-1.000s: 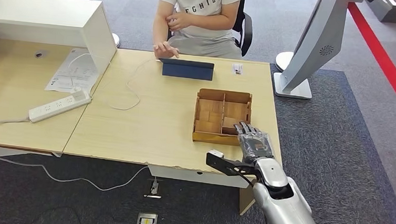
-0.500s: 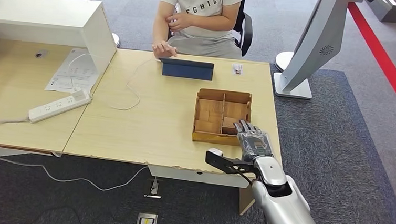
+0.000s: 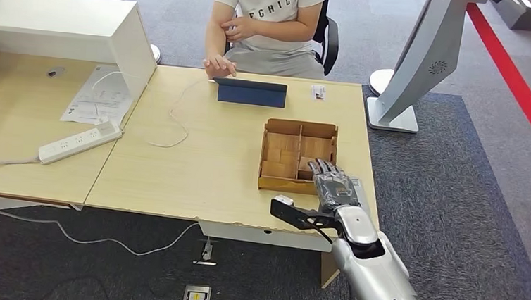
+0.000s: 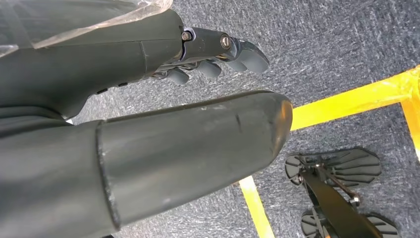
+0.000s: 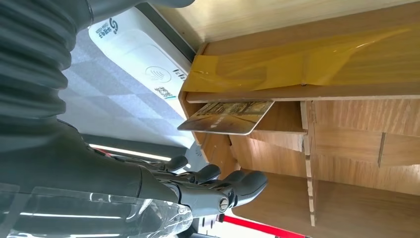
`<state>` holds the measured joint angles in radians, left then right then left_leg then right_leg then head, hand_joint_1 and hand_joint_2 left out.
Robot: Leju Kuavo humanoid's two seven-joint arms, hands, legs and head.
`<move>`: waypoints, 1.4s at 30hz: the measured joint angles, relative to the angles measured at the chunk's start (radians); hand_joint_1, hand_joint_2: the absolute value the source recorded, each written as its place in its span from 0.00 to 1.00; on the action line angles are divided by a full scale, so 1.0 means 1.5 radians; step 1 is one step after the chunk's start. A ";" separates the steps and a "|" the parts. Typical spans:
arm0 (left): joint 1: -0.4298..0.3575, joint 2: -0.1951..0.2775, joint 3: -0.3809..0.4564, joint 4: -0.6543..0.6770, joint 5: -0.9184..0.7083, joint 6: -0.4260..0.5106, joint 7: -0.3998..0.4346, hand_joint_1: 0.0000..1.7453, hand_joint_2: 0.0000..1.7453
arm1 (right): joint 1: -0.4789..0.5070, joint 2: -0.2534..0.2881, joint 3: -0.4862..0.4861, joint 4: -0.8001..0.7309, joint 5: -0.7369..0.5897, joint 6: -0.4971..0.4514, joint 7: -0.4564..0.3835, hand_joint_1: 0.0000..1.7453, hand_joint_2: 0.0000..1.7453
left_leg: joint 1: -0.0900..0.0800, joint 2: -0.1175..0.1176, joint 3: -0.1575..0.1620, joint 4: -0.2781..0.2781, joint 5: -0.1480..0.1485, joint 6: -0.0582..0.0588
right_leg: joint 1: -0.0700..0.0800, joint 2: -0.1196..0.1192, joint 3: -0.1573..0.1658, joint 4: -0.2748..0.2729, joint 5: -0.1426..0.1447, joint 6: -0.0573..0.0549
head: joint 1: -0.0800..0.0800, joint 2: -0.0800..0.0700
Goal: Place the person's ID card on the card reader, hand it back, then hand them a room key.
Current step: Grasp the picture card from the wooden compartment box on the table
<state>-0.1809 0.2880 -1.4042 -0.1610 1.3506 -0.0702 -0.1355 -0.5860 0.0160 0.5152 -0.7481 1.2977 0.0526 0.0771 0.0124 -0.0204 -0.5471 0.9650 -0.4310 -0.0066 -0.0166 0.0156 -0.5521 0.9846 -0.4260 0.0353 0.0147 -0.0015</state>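
My right hand is open over the near right corner of the wooden compartment box, fingers reaching over its front wall and wrist camera stuck out to the left. It holds nothing. In the right wrist view a printed room key card leans in a compartment just beyond the fingers. The tablet in a dark blue case stands at the far edge of the table in front of the seated person. A small white card lies to its right. My left hand hangs over the carpet with nothing in it.
A white raised counter, a paper sheet, a power strip and a loose white cable occupy the table's left. A white kiosk stand rises from the floor right of the table. Yellow floor tape runs under my left hand.
My right hand has crept a little forward and left, bringing its fingers further over the box's near right compartment. The person's hands shifted slightly.
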 joint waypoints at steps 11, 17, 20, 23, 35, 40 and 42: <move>0.000 0.000 -0.002 0.000 -0.008 -0.001 -0.001 0.00 0.00 | -0.010 0.000 0.000 0.032 -0.001 -0.013 0.000 0.98 1.00 | 0.000 0.000 0.000 0.000 0.000 0.000 | 0.000 0.000 0.000 0.000 0.000 0.000 | 0.000 0.000; 0.000 0.000 -0.005 0.000 -0.009 -0.002 -0.001 0.00 0.00 | -0.014 0.000 0.000 0.048 -0.004 -0.021 -0.008 1.00 1.00 | 0.000 0.000 0.000 0.000 0.000 0.000 | 0.000 0.000 0.000 0.000 0.000 0.000 | 0.000 0.000; 0.000 0.000 -0.010 0.000 -0.011 -0.003 -0.001 0.00 0.00 | -0.016 -0.001 0.000 0.054 -0.006 -0.026 -0.011 1.00 1.00 | 0.000 0.000 0.000 0.000 0.000 0.000 | 0.000 0.000 0.000 0.000 0.000 0.000 | 0.000 0.000; 0.000 0.000 -0.013 0.000 -0.012 -0.003 -0.001 0.00 0.00 | -0.019 -0.001 0.000 0.059 -0.009 -0.029 -0.012 1.00 1.00 | 0.000 0.000 0.000 0.000 0.000 0.000 | 0.000 0.000 0.000 0.000 0.000 0.000 | 0.000 0.000; 0.000 0.000 -0.026 0.000 -0.022 -0.009 0.001 0.00 0.00 | -0.015 -0.011 0.000 0.057 -0.025 -0.031 -0.016 1.00 1.00 | 0.000 0.000 0.001 0.000 0.000 0.000 | 0.000 0.000 0.000 0.000 0.000 0.000 | 0.000 0.000; 0.000 0.000 -0.030 0.000 -0.022 -0.009 0.000 0.00 0.00 | -0.005 -0.016 -0.002 0.040 -0.029 -0.031 -0.010 1.00 1.00 | 0.000 0.000 0.001 0.000 0.000 0.000 | 0.000 0.000 0.000 0.000 0.000 0.000 | 0.000 0.000; 0.000 0.000 -0.031 0.000 -0.022 -0.009 -0.001 0.00 0.00 | 0.000 -0.019 -0.004 0.028 -0.029 -0.029 -0.009 1.00 1.00 | 0.000 0.000 0.001 0.000 0.000 0.000 | 0.000 0.000 0.000 0.000 0.000 0.000 | 0.000 0.000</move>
<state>-0.1812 0.2880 -1.4501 -0.1610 1.3169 -0.0843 -0.1370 -0.5855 -0.0130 0.5099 -0.7058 1.2537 0.0093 0.0628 0.0123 -0.0204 -0.5462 0.9651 -0.4310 -0.0066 -0.0166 0.0156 -0.5516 0.9844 -0.4260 0.0353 0.0146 -0.0015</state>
